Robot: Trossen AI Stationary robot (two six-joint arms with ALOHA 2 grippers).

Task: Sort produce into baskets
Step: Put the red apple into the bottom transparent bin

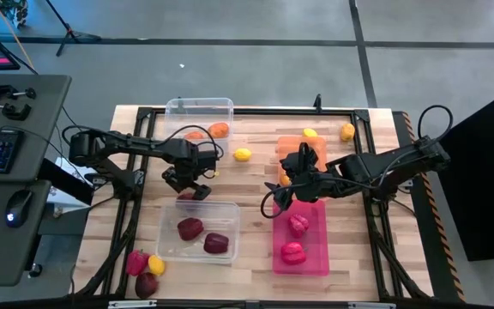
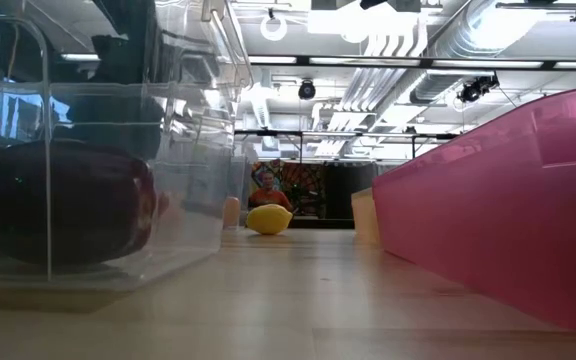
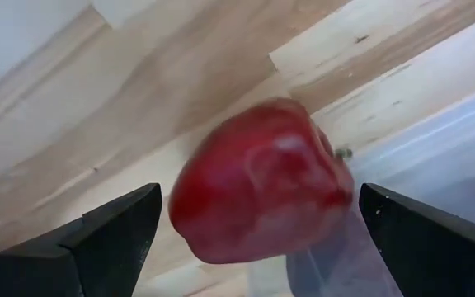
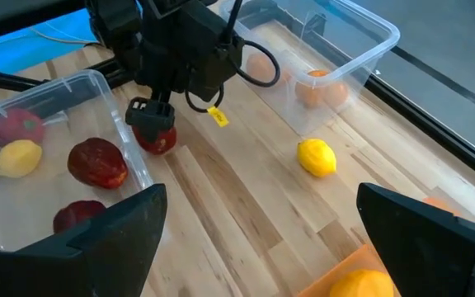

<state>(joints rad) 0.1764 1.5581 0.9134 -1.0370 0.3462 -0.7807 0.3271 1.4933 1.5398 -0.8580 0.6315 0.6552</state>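
- High view: left gripper spread wide over a red apple on bare table, just beside near clear bin; not pinching it.
- That bin holds 2 maroon pcs.
- Right gripper also spread, empty, betw. orange bin & pink bin.
- Pink bin: 2 pink-red pcs.
- Far clear bin: orange pcs.
- Lemon loose mid-table; yellow pc at orange bin; orange pc nr far edge.
- 3 pcs loose at near left corner.
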